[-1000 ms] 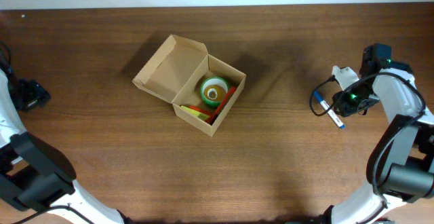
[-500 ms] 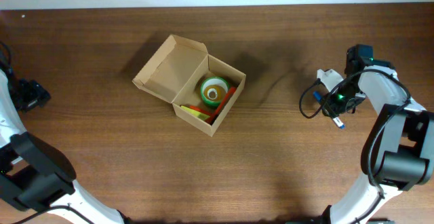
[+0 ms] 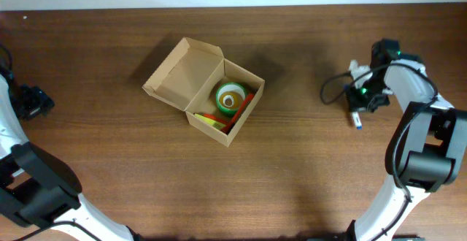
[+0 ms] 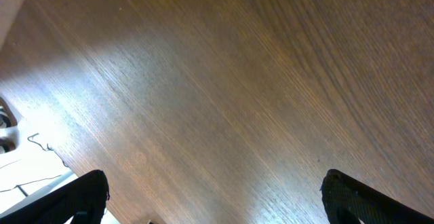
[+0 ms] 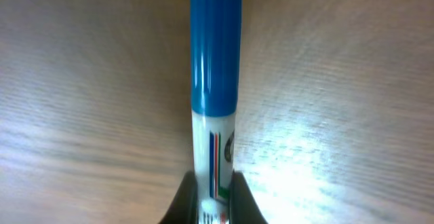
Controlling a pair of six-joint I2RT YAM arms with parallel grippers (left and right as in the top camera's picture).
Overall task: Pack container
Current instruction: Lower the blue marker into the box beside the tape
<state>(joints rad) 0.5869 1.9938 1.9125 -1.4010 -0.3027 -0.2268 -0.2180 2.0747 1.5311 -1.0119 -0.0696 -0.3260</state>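
Marker point(image 5: 215, 81) is pinched near its middle by right gripper point(image 5: 211, 197), far right; container point(image 3: 182, 77) sits open left of ctr. We judge thin grip may let it swivel & land outside. Left gripper point(image 4: 217, 195) is spread, holding nothing

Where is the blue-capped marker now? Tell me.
In the overhead view, the blue-capped marker is at the far right, gripped in the right claw, well right of the container.

A wooden table point(image 3: 306, 182) bears 1 open cardboard box point(image 3: 186, 77), perhaps a marker point(image 3: 356, 120).
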